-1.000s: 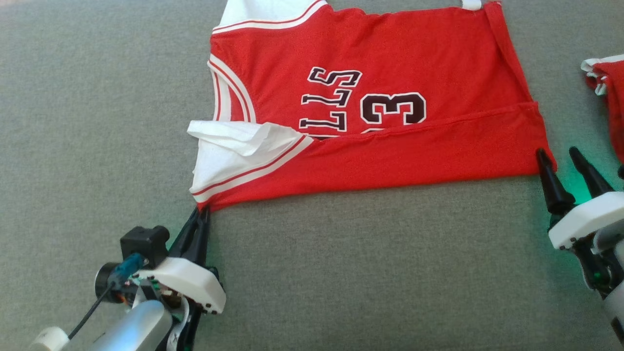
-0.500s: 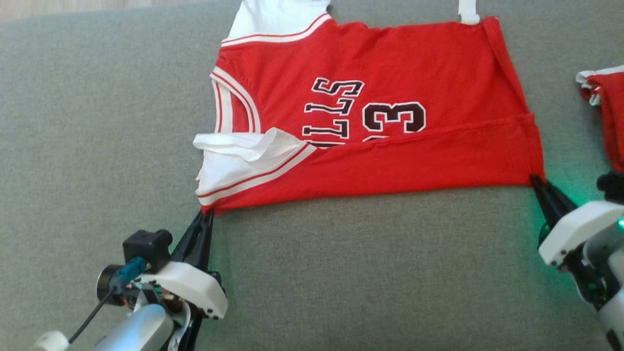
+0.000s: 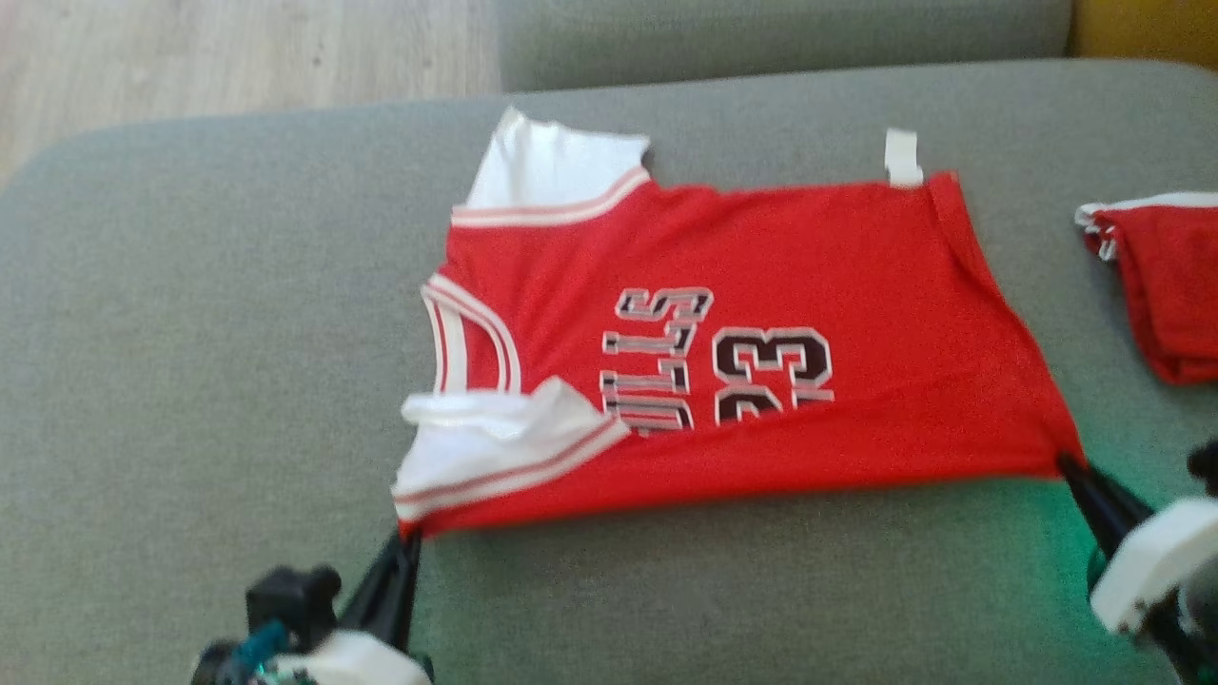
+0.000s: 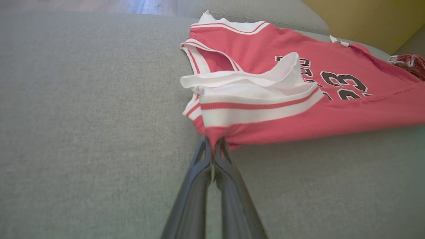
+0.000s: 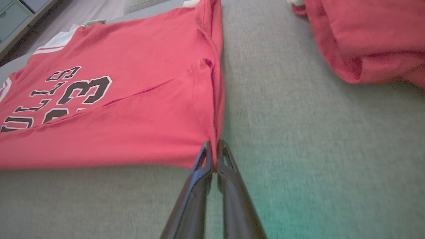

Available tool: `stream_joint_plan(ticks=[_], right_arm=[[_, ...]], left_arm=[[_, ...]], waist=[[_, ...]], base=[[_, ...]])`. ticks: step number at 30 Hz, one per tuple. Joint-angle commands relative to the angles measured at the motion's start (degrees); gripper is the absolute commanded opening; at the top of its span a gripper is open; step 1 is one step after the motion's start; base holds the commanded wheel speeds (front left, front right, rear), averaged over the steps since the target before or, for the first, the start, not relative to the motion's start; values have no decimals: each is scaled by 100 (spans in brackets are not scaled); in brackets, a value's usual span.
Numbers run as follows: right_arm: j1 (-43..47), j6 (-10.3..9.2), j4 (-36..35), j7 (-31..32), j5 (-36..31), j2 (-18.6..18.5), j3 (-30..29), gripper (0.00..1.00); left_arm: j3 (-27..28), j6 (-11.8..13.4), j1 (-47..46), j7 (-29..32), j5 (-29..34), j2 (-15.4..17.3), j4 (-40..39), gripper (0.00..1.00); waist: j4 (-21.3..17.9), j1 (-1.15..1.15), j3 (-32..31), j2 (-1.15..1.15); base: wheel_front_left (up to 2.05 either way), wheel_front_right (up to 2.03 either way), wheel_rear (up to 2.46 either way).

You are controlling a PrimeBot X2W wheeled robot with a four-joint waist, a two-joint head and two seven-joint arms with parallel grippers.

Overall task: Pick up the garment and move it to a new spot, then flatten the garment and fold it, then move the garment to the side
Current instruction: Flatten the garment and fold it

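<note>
Dark and slim, the left gripper (image 4: 212,147) is clenched on the garment (image 3: 761,247) at its white-trimmed shoulder corner, and the right gripper (image 5: 214,151) pinches the near hem corner. The soft red knit lies nearly flat on the grey woven cushion (image 3: 190,333), its near strip doubled over. The folding looks begun; finishing it and shifting the garment aside remain. Another red cloth (image 3: 1170,295) lies apart.

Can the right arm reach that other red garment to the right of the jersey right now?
Probably not yet: the right gripper is shut on the near corner of the jersey. Only bare cushion lies between it and the other red garment, so once it lets go the way looks free.
</note>
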Motion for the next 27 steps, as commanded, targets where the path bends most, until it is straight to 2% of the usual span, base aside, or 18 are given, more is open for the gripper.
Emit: stream_joint_plan(ticks=[1, 12, 13, 14, 15, 16, 17, 18, 24, 27], right_arm=[[118, -4, -143, 7, 16, -275, -31, 0], [1298, -4, -815, 182, -104, -290, -515, 0], [1336, -4, -854, 203, -136, -262, -565, 3], [1367, -4, -890, 227, -171, -235, -611, 37], [1386, -4, -919, 246, -219, -205, -665, 96], [1394, -4, -949, 249, -271, -168, -730, 100], [1398, -4, -982, 256, -324, -137, -793, 100], [1399, -4, -1020, 265, -375, -112, -851, 100], [1306, -4, -1346, 321, -674, 30, -1169, 100], [1201, -4, -1589, 410, -852, 153, -1315, 100]], left_arm=[[162, 61, -53, -10, -13, 198, -183, 0], [-73, 499, 802, 152, -127, 359, -939, 0], [-77, 519, 806, 160, -120, 365, -942, 0], [-79, 535, 798, 167, -110, 366, -942, 0], [-84, 541, 785, 179, -107, 363, -945, 9], [-92, 541, 769, 209, -112, 360, -949, 36], [-95, 545, 741, 245, -115, 363, -959, 73], [-102, 546, 691, 274, -88, 382, -972, 100], [39, 459, -21, 423, 169, 554, -1141, 100], [156, 294, -768, 662, 383, 719, -1210, 100]], waist=[[27, 1, -136, 0], [-12, 1, -422, 0], [-15, 1, -417, 0], [-20, 1, -411, 0], [-26, 1, -403, 0], [-33, 1, -392, 0], [-38, 1, -377, 0], [-42, 1, -358, 0], [-76, 1, -113, 0], [-98, 1, 136, 0]], base=[[0, 0, 0], [0, 0, 0], [0, 0, 0], [0, 0, 0], [0, 0, 0], [0, 0, 0], [0, 0, 0], [0, 0, 0], [0, 0, 0], [0, 0, 0]])
